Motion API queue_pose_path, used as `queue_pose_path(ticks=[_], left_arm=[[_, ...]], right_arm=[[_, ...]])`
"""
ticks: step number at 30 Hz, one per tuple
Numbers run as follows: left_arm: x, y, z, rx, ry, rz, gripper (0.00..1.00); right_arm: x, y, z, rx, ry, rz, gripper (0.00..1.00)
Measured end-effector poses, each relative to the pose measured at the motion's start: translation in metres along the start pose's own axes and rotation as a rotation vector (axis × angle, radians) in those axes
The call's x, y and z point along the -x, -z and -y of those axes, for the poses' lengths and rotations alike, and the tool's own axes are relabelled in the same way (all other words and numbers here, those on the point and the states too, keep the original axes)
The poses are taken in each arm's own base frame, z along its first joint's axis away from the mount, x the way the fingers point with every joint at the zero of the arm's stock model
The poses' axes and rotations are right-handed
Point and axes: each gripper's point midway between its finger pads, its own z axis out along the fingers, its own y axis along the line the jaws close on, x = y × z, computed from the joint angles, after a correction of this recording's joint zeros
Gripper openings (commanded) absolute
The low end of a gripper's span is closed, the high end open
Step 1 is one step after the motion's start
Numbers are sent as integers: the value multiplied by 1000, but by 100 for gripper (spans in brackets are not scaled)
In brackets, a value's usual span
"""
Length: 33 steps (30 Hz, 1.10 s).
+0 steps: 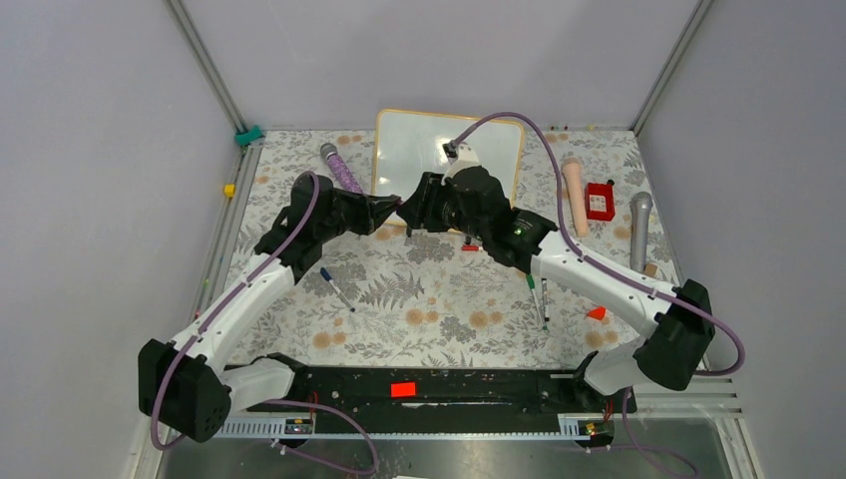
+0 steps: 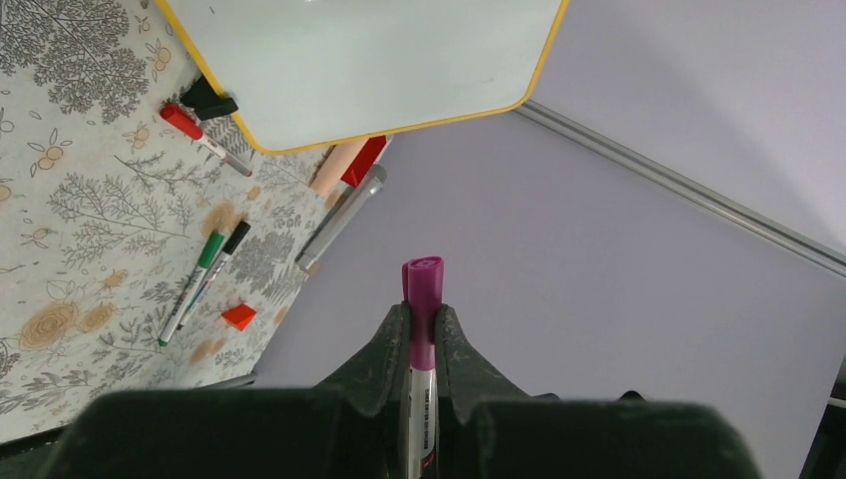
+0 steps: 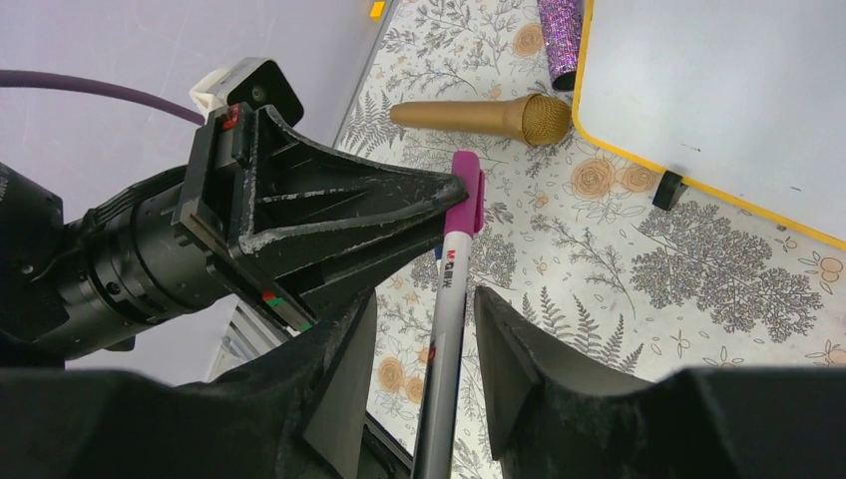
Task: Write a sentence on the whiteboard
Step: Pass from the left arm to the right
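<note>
Top external view: both arms meet over the middle of the table (image 1: 419, 299), in front of the whiteboard (image 1: 419, 150), which leans at the far edge and looks blank, so no sentence is on it yet. The left gripper (image 1: 392, 210) and right gripper (image 1: 411, 212) are nose to nose. Spare markers lie on the patterned cloth.

Left wrist view: the left gripper (image 2: 423, 324) is clamped tight on a magenta-capped marker (image 2: 422, 329), its cap poking out past the fingertips. The whiteboard (image 2: 379, 60) fills the upper part of the frame, its surface bare.

Right wrist view: the right gripper (image 3: 424, 309) straddles the same marker's white barrel (image 3: 447, 329), jaws partly apart on either side of it; whether they already touch it I cannot tell. The left gripper (image 3: 454, 195) pinches the marker at the cap end.

My judgement: this is the uncapping or handover step, before any writing. Next, the right gripper needs to seat firmly on the barrel, then the two arms pull apart along the marker's axis so the cap comes off cleanly.
</note>
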Motion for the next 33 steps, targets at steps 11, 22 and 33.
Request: queue_pose_path(ticks=[11,22,33], left_arm=[[1,4,-5,-1,31,20,0],[3,4,-6,-1,36,34,0],[6,2,-6,0,44,53,0]], right_arm=[[6,-3,3,-31,-20,28,42],[7,-4,3,-34,-34,32,46],[5,-6,5,-38,-39,26,49]])
